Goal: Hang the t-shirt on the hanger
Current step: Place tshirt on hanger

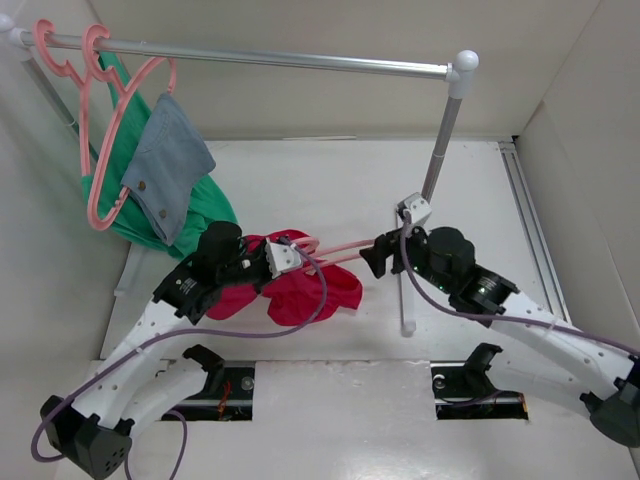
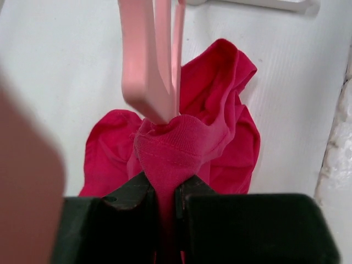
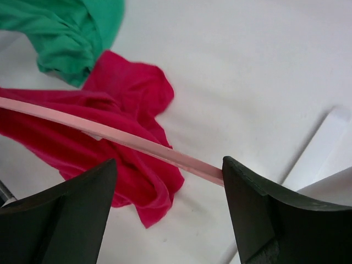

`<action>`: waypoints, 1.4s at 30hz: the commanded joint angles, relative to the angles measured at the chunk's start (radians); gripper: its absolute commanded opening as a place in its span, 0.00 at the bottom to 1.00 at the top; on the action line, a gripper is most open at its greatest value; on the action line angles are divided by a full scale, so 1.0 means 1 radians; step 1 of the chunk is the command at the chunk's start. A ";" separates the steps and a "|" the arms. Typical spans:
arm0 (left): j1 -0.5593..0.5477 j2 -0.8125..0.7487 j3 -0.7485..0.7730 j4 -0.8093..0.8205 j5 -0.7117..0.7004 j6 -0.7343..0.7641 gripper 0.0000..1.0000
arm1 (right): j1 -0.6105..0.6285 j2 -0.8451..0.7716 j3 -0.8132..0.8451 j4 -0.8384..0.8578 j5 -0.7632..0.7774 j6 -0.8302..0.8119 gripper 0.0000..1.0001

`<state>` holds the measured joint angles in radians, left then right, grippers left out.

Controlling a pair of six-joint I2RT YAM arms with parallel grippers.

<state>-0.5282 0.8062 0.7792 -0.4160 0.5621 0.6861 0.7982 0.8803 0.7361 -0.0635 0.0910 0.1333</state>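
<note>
The crimson t-shirt point(image 1: 300, 292) hangs bunched above the white table between the arms. My left gripper point(image 1: 285, 258) is shut on a fold of its ribbed edge point(image 2: 166, 190), and the rest of the t-shirt point(image 2: 220, 99) hangs below. The salmon-pink hanger point(image 1: 340, 248) is raised and runs from the t-shirt toward my right gripper point(image 1: 372, 255). One end of the hanger point(image 2: 148, 60) pokes into the pinched fabric. In the right wrist view my right gripper point(image 3: 169, 176) is wide open. The hanger's bar point(image 3: 126, 136) crosses above the t-shirt point(image 3: 126, 93) and meets the right finger's inner edge.
A clothes rack's metal rail point(image 1: 280, 60) spans the back, with its post point(image 1: 440, 140) just behind my right gripper. A green garment point(image 1: 205, 205), a grey-blue denim cloth point(image 1: 170, 165) and spare pink hangers point(image 1: 110, 130) hang at the left. The green garment also shows in the right wrist view point(image 3: 66, 33).
</note>
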 commanded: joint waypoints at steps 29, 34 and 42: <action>0.020 0.027 0.049 0.132 -0.168 -0.427 0.00 | 0.032 0.437 0.177 -0.027 0.004 0.069 0.76; 0.020 0.018 0.029 0.132 -0.168 -0.427 0.00 | 0.032 0.540 0.198 -0.027 -0.019 0.031 0.75; 0.020 0.008 0.029 0.141 -0.168 -0.436 0.00 | 0.012 0.684 0.198 0.020 -0.126 -0.014 0.53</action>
<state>-0.5102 0.8482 0.7815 -0.3351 0.3908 0.2745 0.8192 1.5284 0.8970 -0.1036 0.0517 0.1463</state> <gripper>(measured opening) 0.069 0.562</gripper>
